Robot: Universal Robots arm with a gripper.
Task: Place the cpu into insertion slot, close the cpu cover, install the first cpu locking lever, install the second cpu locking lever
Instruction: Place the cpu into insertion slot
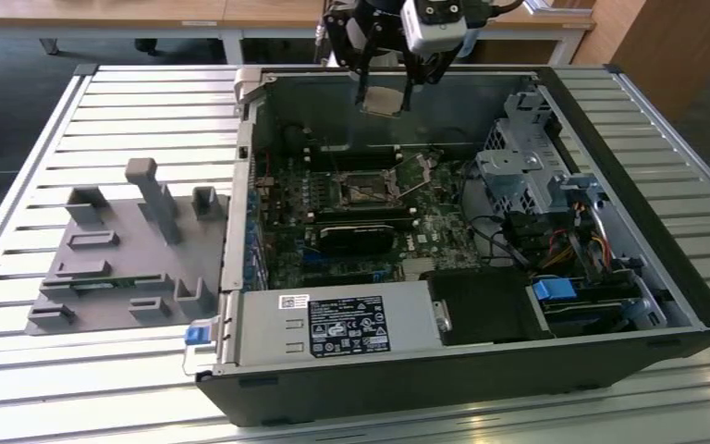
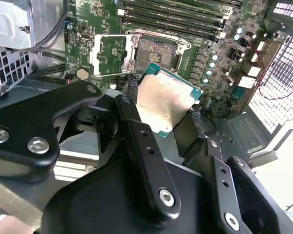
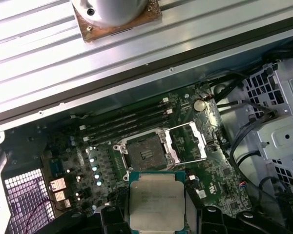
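1. On the exterior view's left, a grey plastic fixture (image 1: 121,250) sits on the slatted metal table (image 1: 34,139), well apart from the arm.
2. Just to its right lies the open computer case (image 1: 454,388), with the green motherboard (image 1: 330,250) on its floor.
3. Near the middle of that board, the insertion slot (image 1: 364,191) is uncovered, its dark square face exposed. In the first wrist view the slot (image 3: 145,152) lies beside the long memory slots (image 3: 127,122).
4. The cpu cover (image 3: 188,141) is swung open and stands to one side of the slot, hinged at its edge.
5. Above the rear of the case hangs the gripper (image 1: 388,88), its jaws pinching the cpu (image 1: 383,102) by two opposite edges.
6. The cpu (image 2: 166,105) is in the air, well apart from the slot (image 2: 154,51). Its silvery top faces both wrist cameras, and it looks tilted in the second wrist view.
7. On the exterior view's right, a metal drive cage (image 1: 516,176) fills that side of the case.
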